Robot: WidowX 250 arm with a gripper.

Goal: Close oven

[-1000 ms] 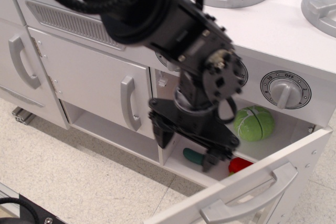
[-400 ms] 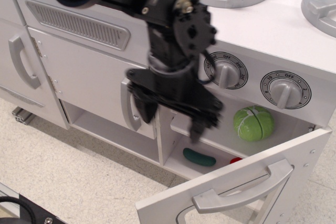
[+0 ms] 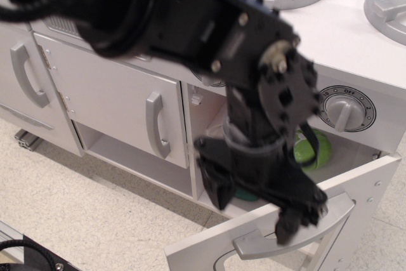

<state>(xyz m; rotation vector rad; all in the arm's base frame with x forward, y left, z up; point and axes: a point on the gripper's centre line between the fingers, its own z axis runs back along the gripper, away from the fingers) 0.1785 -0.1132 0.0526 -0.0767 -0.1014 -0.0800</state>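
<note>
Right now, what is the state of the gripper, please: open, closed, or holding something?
Gripper: open, holding nothing; its fingers are spread in front of the oven door, one near the grey handle.

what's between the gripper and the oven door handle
Nothing. In this one view the gripper sits right in front of the grey handle of the open oven door.

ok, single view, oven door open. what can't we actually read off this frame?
- Gripper: motion-blurred; open or shut unreadable, contact with the door handle unclear.
- Oven interior: arm covers most of it; only parts of a green ball and a teal object show.
- Oven door: window and lower part cut off by the bottom edge.
- Left dial: hidden behind the arm.
</note>
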